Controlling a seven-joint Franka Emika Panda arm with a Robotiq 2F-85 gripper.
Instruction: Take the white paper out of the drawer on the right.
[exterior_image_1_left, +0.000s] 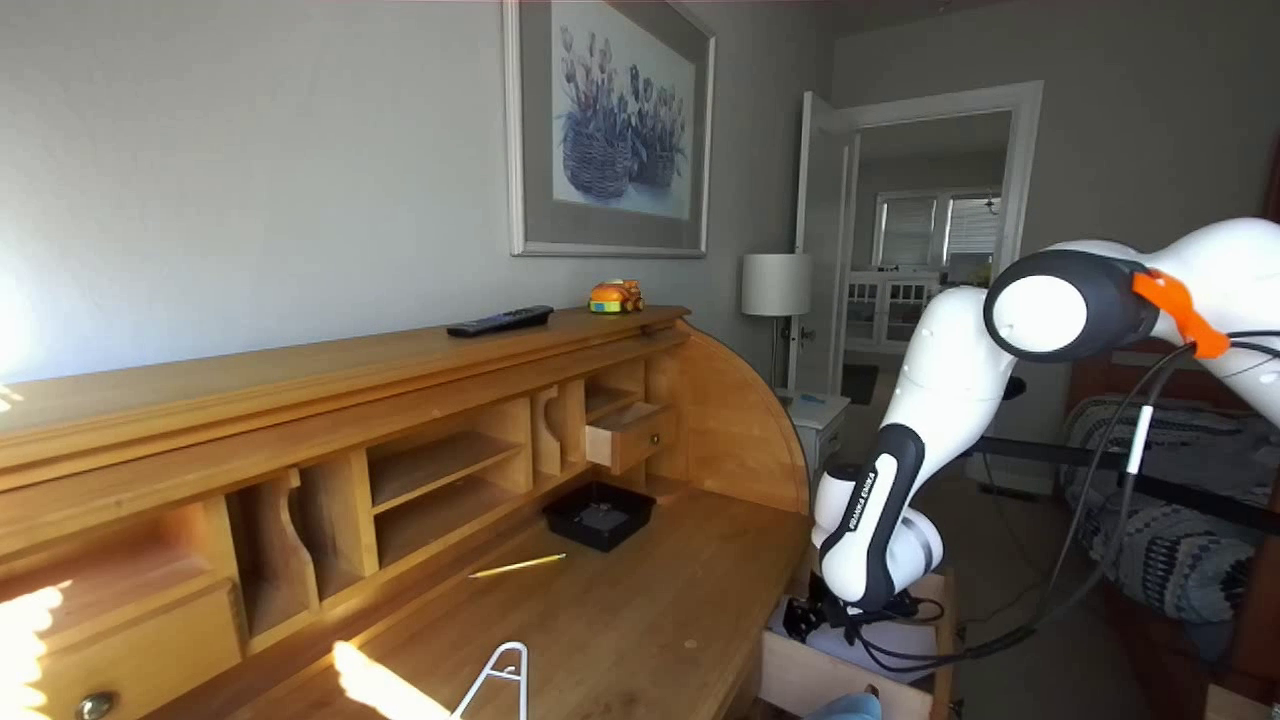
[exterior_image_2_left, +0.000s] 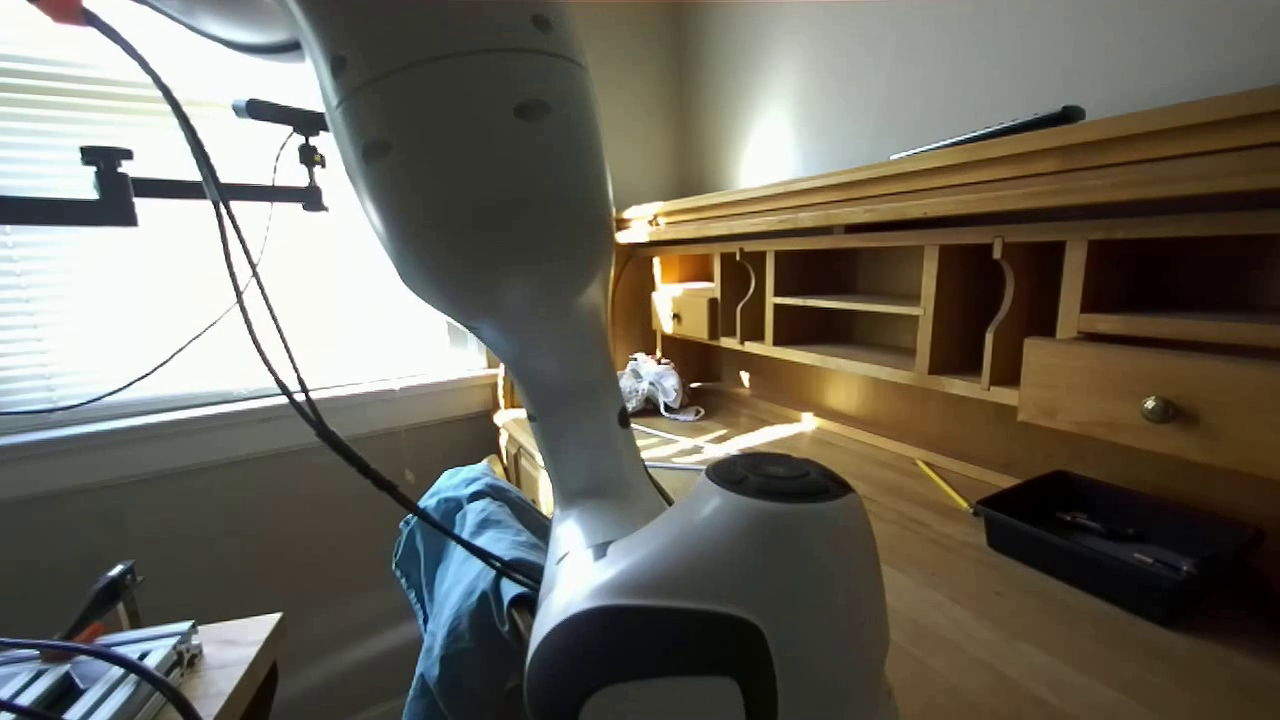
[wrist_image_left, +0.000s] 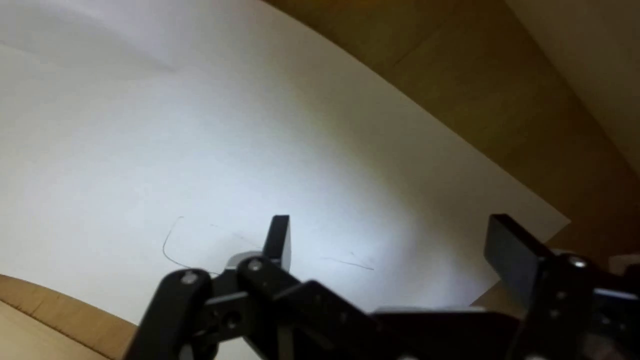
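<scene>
Exterior view: cables cross drawer.

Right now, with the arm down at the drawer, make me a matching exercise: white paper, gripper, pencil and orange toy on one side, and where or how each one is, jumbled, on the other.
Column one
1. White paper
2. Gripper
3. Pencil
4. Orange toy

Column two
A. Lying on the desktop
B. On the desk's top ledge
C. Jaws standing wide apart
D. Lying inside the open drawer

Right pairs: 1-D, 2-C, 3-A, 4-B.
</scene>
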